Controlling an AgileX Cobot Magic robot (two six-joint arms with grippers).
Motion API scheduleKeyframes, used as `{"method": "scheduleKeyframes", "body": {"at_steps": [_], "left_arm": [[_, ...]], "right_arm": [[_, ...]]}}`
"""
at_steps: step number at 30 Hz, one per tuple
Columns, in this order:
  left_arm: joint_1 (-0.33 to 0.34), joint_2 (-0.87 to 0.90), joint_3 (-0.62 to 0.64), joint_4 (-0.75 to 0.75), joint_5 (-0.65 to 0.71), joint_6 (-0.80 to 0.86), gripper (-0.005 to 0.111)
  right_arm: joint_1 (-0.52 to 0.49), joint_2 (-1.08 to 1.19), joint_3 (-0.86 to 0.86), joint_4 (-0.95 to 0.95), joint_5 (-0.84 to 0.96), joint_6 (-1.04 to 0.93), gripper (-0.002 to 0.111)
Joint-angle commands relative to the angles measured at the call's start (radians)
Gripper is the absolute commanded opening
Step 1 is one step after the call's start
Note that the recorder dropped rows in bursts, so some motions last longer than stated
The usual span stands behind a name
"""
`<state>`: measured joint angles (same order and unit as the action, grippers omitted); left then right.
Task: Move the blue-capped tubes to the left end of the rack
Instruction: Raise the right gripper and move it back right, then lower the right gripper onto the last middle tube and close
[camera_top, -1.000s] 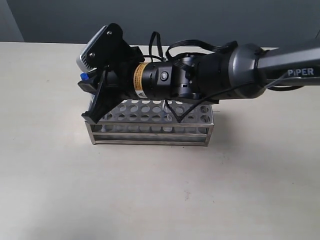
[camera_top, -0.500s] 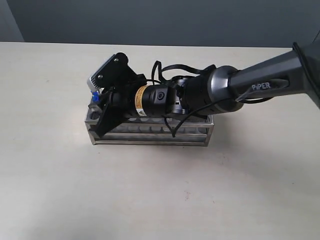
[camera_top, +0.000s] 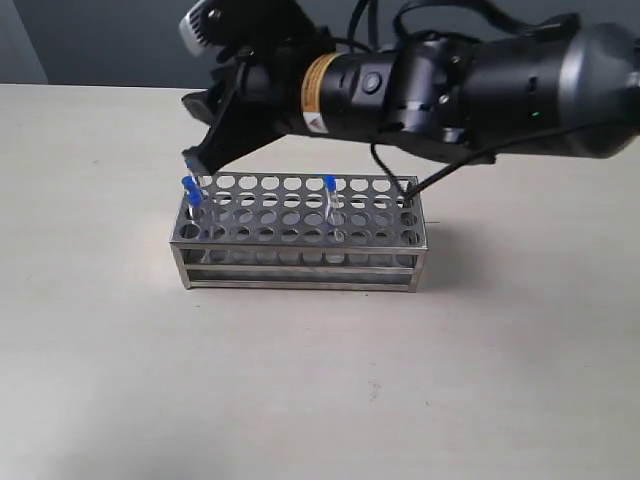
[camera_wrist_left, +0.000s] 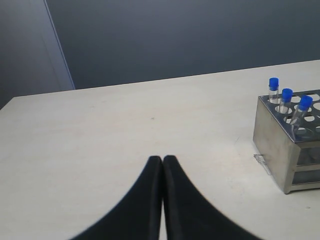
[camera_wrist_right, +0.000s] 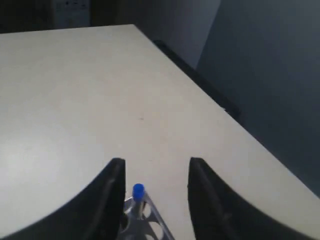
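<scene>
The steel rack (camera_top: 300, 265) stands mid-table. Three blue-capped tubes (camera_top: 192, 190) stand in holes at its left end, and a fourth blue-capped tube (camera_top: 329, 185) stands near the middle. My right gripper (camera_top: 192, 135) hovers just above the left end, open and holding nothing. In the right wrist view its jaws (camera_wrist_right: 157, 161) stand wide apart, with one blue cap (camera_wrist_right: 138, 189) and a rack corner (camera_wrist_right: 152, 220) below them. In the left wrist view my left gripper (camera_wrist_left: 162, 159) is shut on nothing, well away from the rack (camera_wrist_left: 280, 145) and its three blue caps (camera_wrist_left: 286, 93).
The right arm's dark body (camera_top: 450, 85) stretches over the rack's back from the right. Bare beige table (camera_top: 300, 380) lies in front of the rack and to its left. A dark wall stands behind the table.
The right gripper came down to the rack's left end with a blue-capped tube, let it go there, and has risen open. The tube now stands in the rack.
</scene>
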<state>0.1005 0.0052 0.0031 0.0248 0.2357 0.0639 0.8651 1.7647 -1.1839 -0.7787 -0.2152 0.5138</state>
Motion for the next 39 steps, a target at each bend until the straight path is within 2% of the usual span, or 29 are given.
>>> {"method": "scheduleKeyframes", "body": {"at_steps": [1,6,10,13,19,25,29,32,37,38,39], "left_arm": [[-0.004,-0.005,-0.003,-0.001,-0.003,0.0,0.001],[-0.004,-0.005,-0.003,-0.001,-0.003,0.0,0.001],[-0.004,-0.005,-0.003,-0.001,-0.003,0.0,0.001],[-0.004,-0.005,-0.003,-0.001,-0.003,0.0,0.001],[-0.004,-0.005,-0.003,-0.001,-0.003,0.0,0.001],[-0.004,-0.005,-0.003,-0.001,-0.003,0.0,0.001],[-0.004,-0.005,-0.003,-0.001,-0.003,0.0,0.001],[-0.004,-0.005,-0.003,-0.001,-0.003,0.0,0.001],[-0.004,-0.005,-0.003,-0.001,-0.003,0.0,0.001],[-0.004,-0.005,-0.003,-0.001,-0.003,0.0,0.001],[-0.004,-0.005,-0.003,-0.001,-0.003,0.0,0.001]], "right_arm": [[-0.09,-0.059,0.093,0.042,0.029,-0.007,0.037],[-0.194,-0.059,0.228,0.122,-0.145,-0.008,0.036],[-0.235,-0.04,0.291,0.135,-0.238,-0.012,0.036],[-0.237,-0.005,0.296,0.135,-0.242,-0.025,0.038],[-0.237,0.092,0.296,0.171,-0.262,-0.035,0.058],[-0.237,0.157,0.296,0.318,-0.266,-0.19,0.058],[-0.237,0.174,0.296,0.34,-0.266,-0.203,0.057],[-0.235,0.174,0.296,0.341,-0.266,-0.201,0.044],[-0.235,0.172,0.296,0.336,-0.271,-0.201,0.004],[-0.235,0.17,0.296,0.333,-0.271,-0.201,-0.001],[-0.235,0.164,0.296,0.329,-0.273,-0.201,0.0]]}}
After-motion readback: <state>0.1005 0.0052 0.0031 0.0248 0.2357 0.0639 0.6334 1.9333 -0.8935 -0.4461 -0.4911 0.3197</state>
